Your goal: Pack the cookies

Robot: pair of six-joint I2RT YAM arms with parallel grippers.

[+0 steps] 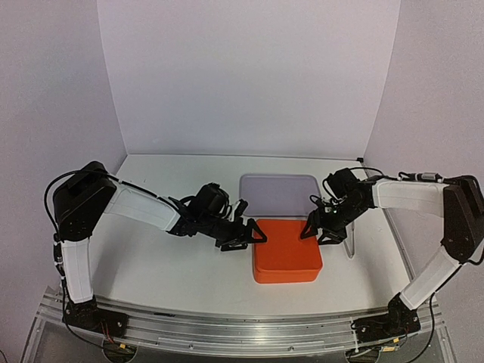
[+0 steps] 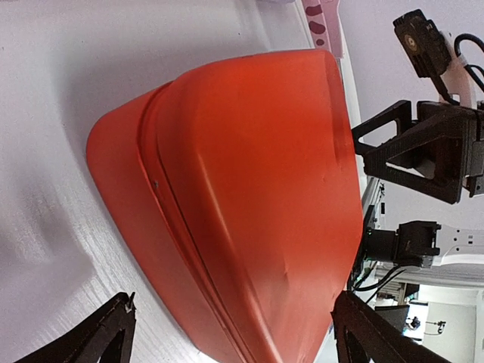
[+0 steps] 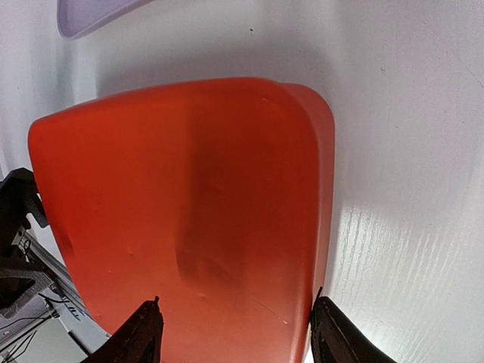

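An orange box (image 1: 286, 249) with its lid on sits at the table's middle; it fills the left wrist view (image 2: 249, 189) and the right wrist view (image 3: 189, 204). The cookies may be the dark red round pieces at the top of the left wrist view. My left gripper (image 1: 246, 233) is open at the box's left end, its fingers spread wide on either side of it (image 2: 231, 302). My right gripper (image 1: 318, 231) is open at the box's right end, its fingertips either side of the lid's edge (image 3: 236, 302). I cannot tell whether either gripper touches the box.
A pale lavender flat tray (image 1: 280, 193) lies just behind the box, and its corner shows in the right wrist view (image 3: 91, 15). A narrow clear tray lies flat right of the box. White walls close in the back and sides.
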